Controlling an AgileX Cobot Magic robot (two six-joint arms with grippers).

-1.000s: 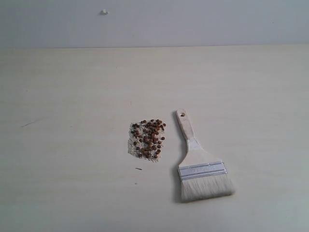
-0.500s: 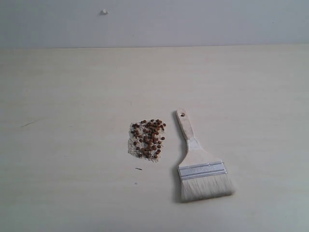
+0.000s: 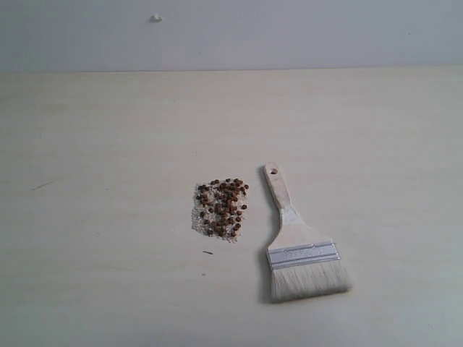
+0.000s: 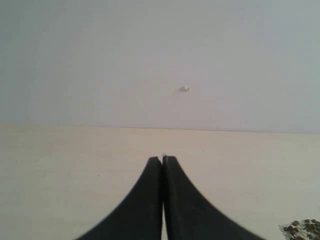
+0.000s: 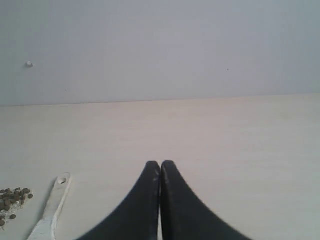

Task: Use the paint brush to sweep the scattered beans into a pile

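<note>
The reddish-brown beans lie in one compact pile (image 3: 221, 208) mixed with whitish crumbs, near the middle of the pale table. Just right of it the paint brush (image 3: 298, 244) lies flat, handle hole toward the far side, off-white bristles toward the near edge. No arm shows in the exterior view. My left gripper (image 4: 163, 159) is shut and empty above the table; the edge of the pile (image 4: 302, 228) shows in the corner of its view. My right gripper (image 5: 160, 163) is shut and empty too, with the brush handle (image 5: 54, 207) and some beans (image 5: 12, 198) off to its side.
A grey wall (image 3: 289, 32) stands behind the table's far edge, with a small white nub (image 3: 155, 18) on it. A short dark speck (image 3: 208, 252) lies just in front of the pile. A faint scratch (image 3: 45, 185) marks the tabletop at the left.
</note>
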